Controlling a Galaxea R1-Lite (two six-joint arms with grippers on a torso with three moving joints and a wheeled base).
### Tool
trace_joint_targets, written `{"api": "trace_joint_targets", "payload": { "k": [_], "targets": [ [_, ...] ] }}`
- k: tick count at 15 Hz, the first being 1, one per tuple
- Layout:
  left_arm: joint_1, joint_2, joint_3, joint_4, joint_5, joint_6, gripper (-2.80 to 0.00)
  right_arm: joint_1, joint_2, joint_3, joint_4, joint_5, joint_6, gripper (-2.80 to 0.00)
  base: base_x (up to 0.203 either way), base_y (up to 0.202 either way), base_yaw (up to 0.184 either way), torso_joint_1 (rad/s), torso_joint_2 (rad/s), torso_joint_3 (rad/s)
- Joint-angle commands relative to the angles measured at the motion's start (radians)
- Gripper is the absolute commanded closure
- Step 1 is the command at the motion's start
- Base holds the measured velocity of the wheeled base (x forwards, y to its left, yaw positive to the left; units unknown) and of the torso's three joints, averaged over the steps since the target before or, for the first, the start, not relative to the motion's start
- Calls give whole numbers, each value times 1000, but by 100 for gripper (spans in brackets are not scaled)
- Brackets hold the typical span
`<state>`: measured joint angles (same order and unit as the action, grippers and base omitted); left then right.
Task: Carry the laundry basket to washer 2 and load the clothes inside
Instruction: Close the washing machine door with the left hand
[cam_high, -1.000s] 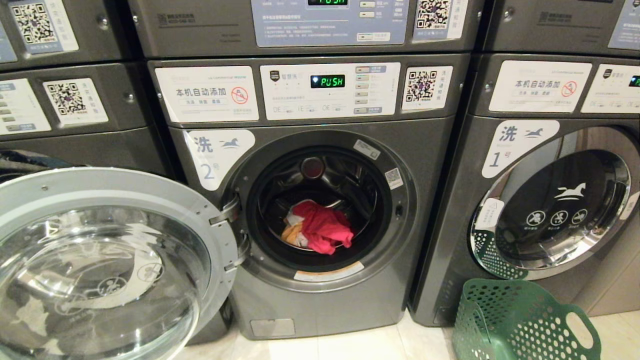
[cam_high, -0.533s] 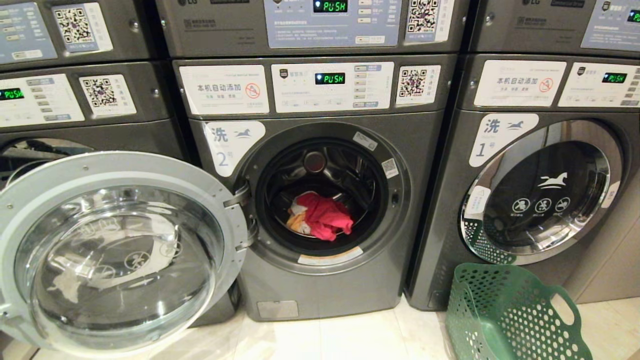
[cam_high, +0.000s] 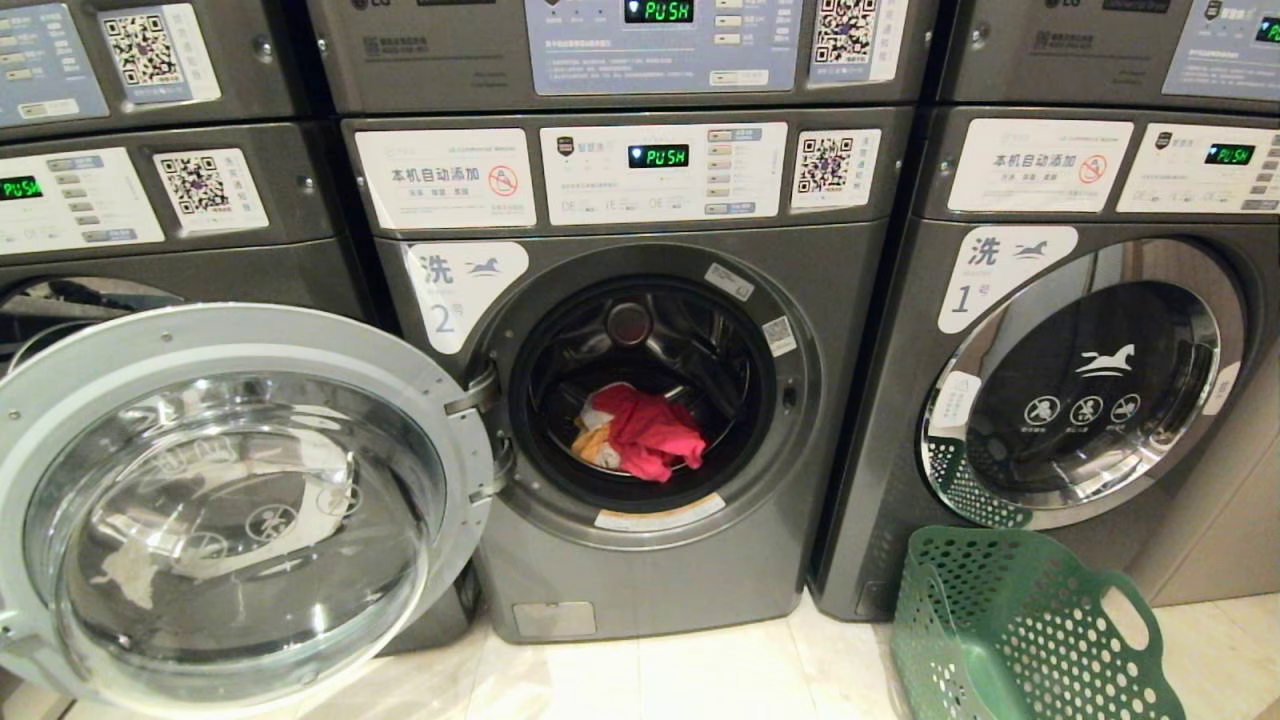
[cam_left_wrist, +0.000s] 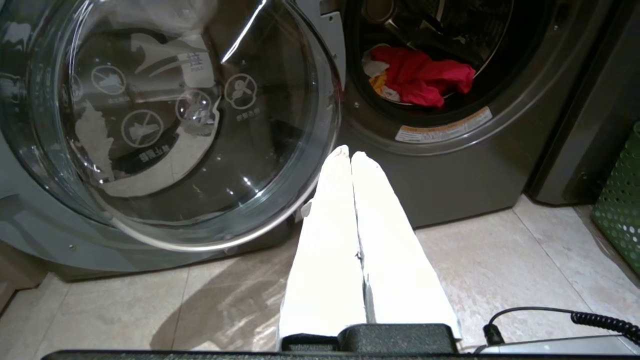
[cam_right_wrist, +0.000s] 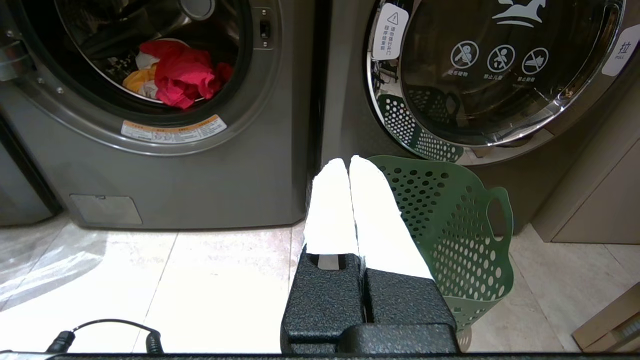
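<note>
Both pincers, left (cam_left_wrist: 350, 156) and right (cam_right_wrist: 348, 161), were clenched empty; I found clothes (cam_high: 640, 432) inside washer 2 (cam_high: 650, 400), basket (cam_high: 1010, 630) emptied, door (cam_high: 230, 500) unclosed.

Washer labelled 1 (cam_high: 1060, 400), dark grey, stands on the right; its chrome-ringed round door (cam_high: 1085, 385) is closed, white horse mark and three round warning icons on the glass. A third grey washer (cam_high: 150, 230) at far left, mostly hidden behind an open door. A second row of machines (cam_high: 620, 50) is stacked above. Green "PUSH" shows on the upper middle display (cam_high: 658, 10). QR code sticker (cam_high: 195, 185) on the left panel. Pale tiled floor (cam_high: 700, 680). Coiled black cable (cam_left_wrist: 575, 320) in the left wrist view.
</note>
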<state>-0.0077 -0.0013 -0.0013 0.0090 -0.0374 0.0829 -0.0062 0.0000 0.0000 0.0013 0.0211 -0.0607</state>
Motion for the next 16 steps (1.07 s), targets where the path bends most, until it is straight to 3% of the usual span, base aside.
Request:
{"api": "trace_joint_targets", "payload": {
  "k": [1, 3, 7, 9, 13, 16],
  "targets": [
    [0, 1, -4, -5, -1, 2, 0, 0, 2, 0, 0, 0, 1, 0, 0, 0, 0, 0, 0, 0],
    [0, 3, -77, -2, -2, -1, 0, 0, 2, 0, 0, 2, 8, 0, 0, 0, 0, 0, 0, 0],
    [-1, 129, -355, 110, 10, 2, 0, 0, 2, 0, -1, 0, 41, 0, 0, 0, 0, 0, 0, 0],
    [-3, 325, -491, 134, 17, -3, 0, 0, 2, 0, -1, -1, 41, 0, 0, 0, 0, 0, 0, 0],
    [1, 819, -891, 149, 25, -36, 0, 0, 2, 0, -2, -1, 42, 0, 0, 0, 0, 0, 0, 0],
    [79, 1168, -1228, 153, 18, -87, 0, 0, 2, 0, -2, -1, 44, 0, 0, 0, 0, 0, 0, 0]
  ]
}}
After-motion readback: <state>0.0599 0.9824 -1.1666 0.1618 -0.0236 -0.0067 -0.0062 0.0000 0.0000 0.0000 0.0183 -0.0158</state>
